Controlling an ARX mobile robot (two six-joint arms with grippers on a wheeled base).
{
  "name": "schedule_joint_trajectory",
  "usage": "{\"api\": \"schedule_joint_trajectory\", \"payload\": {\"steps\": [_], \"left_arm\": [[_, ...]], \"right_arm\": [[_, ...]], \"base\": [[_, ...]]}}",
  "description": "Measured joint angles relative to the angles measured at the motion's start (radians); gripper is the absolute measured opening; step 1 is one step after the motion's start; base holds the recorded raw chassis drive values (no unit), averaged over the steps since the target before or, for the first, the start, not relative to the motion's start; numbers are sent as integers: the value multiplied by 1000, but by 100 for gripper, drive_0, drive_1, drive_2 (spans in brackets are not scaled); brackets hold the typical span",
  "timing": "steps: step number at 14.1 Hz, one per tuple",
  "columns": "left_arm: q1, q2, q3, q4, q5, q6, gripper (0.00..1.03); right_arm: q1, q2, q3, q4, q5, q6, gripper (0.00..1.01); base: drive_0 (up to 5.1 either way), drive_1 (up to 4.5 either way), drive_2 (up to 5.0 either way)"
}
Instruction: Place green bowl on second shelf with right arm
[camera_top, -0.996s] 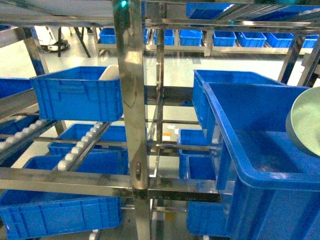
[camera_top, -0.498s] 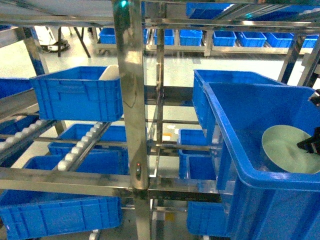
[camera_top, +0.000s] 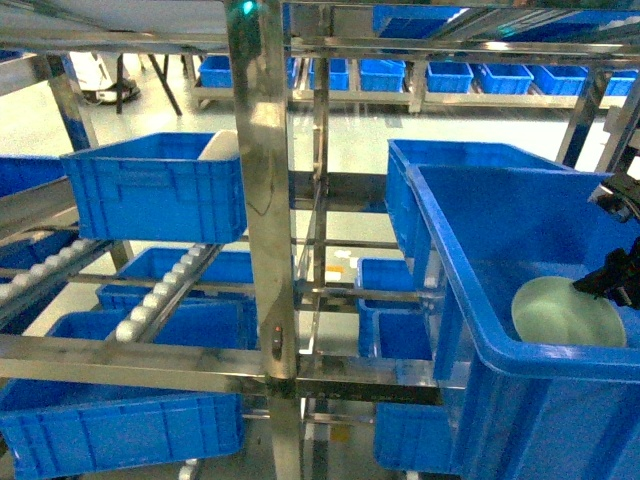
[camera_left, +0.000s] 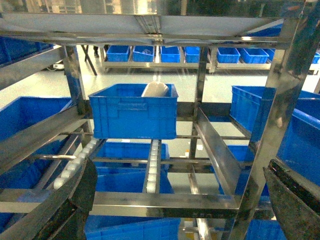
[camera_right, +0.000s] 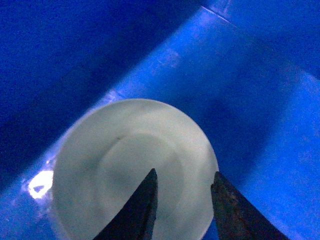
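Note:
The green bowl (camera_top: 566, 313) hangs tilted low inside the large deep blue crate (camera_top: 447, 250), which stands on the second shelf (camera_top: 365, 381) of the steel rack. In the right wrist view the pale green bowl (camera_right: 120, 160) fills the middle over the crate's blue floor. My right gripper (camera_right: 182, 182) is shut on its rim, one finger inside the bowl and the other at its outer edge. From the head camera the right gripper (camera_top: 608, 280) shows as a dark shape at the bowl's right edge. My left gripper (camera_left: 182, 200) is open and holds nothing.
A smaller ribbed blue crate (camera_top: 155, 185) with a whitish curved object (camera_top: 220, 146) sits on the left side of the rack. A thick steel post (camera_top: 262, 200) stands in the middle. White roller rails (camera_top: 160, 295) and more blue crates (camera_top: 120, 425) fill the lower levels.
The bowl has come down from above the crate's right rim into the crate, moving left and lower, with the right gripper following. The left side has not changed.

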Motion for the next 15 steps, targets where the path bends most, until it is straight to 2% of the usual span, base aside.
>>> {"api": "schedule_joint_trajectory", "payload": {"steps": [2, 3, 4, 5, 6, 7, 9, 10, 12, 13, 15], "left_arm": [[0, 0, 0, -1, 0, 0, 98], [0, 0, 0, 0, 0, 0, 98], [0, 0, 0, 0, 0, 0, 98], [0, 0, 0, -1, 0, 0, 98], [0, 0, 0, 0, 0, 0, 98], [0, 0, 0, 0, 0, 0, 98], [0, 0, 0, 0, 0, 0, 98], [0, 0, 0, 0, 0, 0, 98], [0, 0, 0, 0, 0, 0, 98], [0, 0, 0, 0, 0, 0, 98], [0, 0, 0, 0, 0, 0, 98]], "right_arm": [[14, -25, -32, 67, 12, 15, 53], [17, -58, -72, 118, 32, 47, 64], [21, -110, -131, 198, 69, 88, 77], [24, -161, -188, 267, 88, 148, 88], [29, -235, -268, 351, 142, 232, 100], [29, -312, -348, 432, 179, 312, 97], [17, -482, -554, 587, 219, 410, 98], [13, -554, -673, 657, 228, 419, 98], [9, -724, -917, 719, 234, 435, 98], [9, -830, -1003, 705, 237, 455, 98], [8, -1069, -1131, 678, 239, 525, 98]], "base": [[0, 0, 0], [0, 0, 0], [0, 0, 0], [0, 0, 0], [0, 0, 0], [0, 0, 0], [0, 0, 0], [0, 0, 0], [0, 0, 0], [0, 0, 0], [0, 0, 0]]}}
